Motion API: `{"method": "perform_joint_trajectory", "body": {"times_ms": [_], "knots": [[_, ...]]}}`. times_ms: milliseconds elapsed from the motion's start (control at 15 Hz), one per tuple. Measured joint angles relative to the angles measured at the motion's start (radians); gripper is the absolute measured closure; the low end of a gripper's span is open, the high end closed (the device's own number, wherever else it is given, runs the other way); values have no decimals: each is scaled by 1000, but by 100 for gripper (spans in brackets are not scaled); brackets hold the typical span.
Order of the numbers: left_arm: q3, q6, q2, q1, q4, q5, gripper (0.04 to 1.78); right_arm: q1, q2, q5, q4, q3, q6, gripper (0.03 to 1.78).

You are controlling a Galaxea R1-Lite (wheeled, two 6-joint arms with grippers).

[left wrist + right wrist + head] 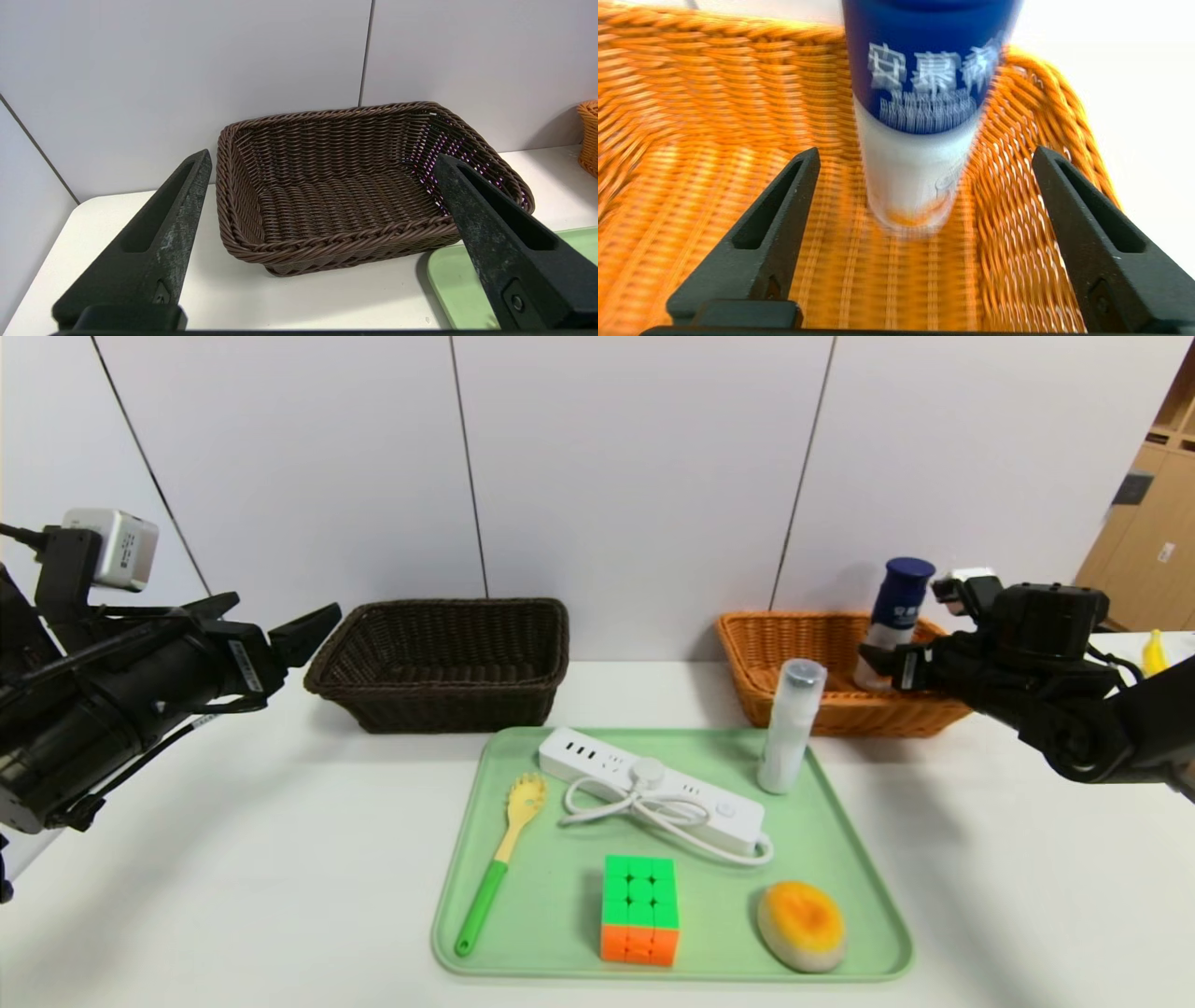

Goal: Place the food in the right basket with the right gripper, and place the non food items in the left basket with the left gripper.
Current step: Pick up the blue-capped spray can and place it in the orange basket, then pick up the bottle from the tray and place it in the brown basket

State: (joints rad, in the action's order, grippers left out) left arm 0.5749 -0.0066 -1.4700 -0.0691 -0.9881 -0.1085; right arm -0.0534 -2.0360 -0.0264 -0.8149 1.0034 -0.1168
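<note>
The orange-tan basket (822,658) holds one white bottle (893,616) standing upright, with the right gripper (924,233) spread wide around it, not touching; the dark brown basket (439,663) holds nothing. In front of that orange-tan basket, the green tray (560,915) carries five things: one power strip (653,789), one puzzle cube (639,907), one pasta spoon (499,863), one grey-capped tube (789,723) and one bun (801,924). The left gripper (322,196) hangs wide open and empty beside the dark brown basket, and the bottle's base is blurred in the right wrist view.

Office-like test room: plain white table (187,896), grey wall panels (635,467), wooden cabinets (1144,541) at right.

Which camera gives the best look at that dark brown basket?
The left wrist view: the dark brown basket fills the picture, showing its bare floor. The head view shows it smaller, side-on. The right wrist view misses it.
</note>
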Motion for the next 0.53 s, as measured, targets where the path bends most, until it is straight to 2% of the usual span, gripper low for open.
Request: {"method": "perform_joint_trajectory", "body": {"times_ms": [267,533], "knots": [[-2,-4,0,0,0,0,13,9,155,-8,0,-139,4,18],[-4,-5,-1,0,-1,2,13,38,304,-19,7,-212,8,14]]}}
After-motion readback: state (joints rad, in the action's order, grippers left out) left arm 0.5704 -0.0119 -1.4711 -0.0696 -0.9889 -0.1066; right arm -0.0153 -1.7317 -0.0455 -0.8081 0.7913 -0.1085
